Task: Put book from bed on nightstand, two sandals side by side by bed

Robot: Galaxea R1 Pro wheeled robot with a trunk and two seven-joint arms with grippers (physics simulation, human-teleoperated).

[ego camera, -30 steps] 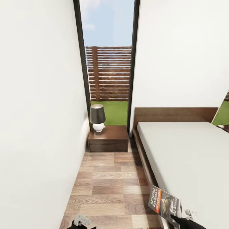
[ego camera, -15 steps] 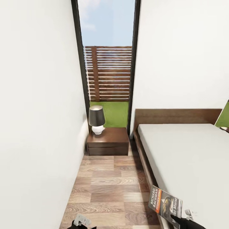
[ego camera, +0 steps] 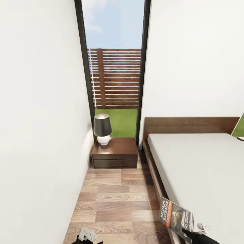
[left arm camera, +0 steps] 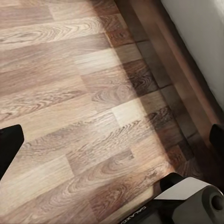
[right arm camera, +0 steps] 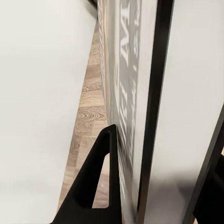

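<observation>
Down at 5 o'clock of my head view, my right gripper (ego camera: pixel 189 233) is clamped on the book (ego camera: pixel 176 218), cover up and tilted, over the near edge of the bed (ego camera: pixel 203 169). Fingers (right arm camera: pixel 95 182) pinch it edge-on in the right wrist view. Nightstand (ego camera: pixel 115 156) sits at 12 o'clock against the window, a lamp (ego camera: pixel 102 128) on its left side. Left gripper (left arm camera: pixel 112 154) hangs over plank floor (left arm camera: pixel 79 93), jaws spread, holding nothing.

The nightstand (ego camera: pixel 115 152) stands ahead, left of the bed (ego camera: pixel 200 169); a lamp (ego camera: pixel 102 128) sits on it; the window (ego camera: pixel 115 67) lies behind.
</observation>
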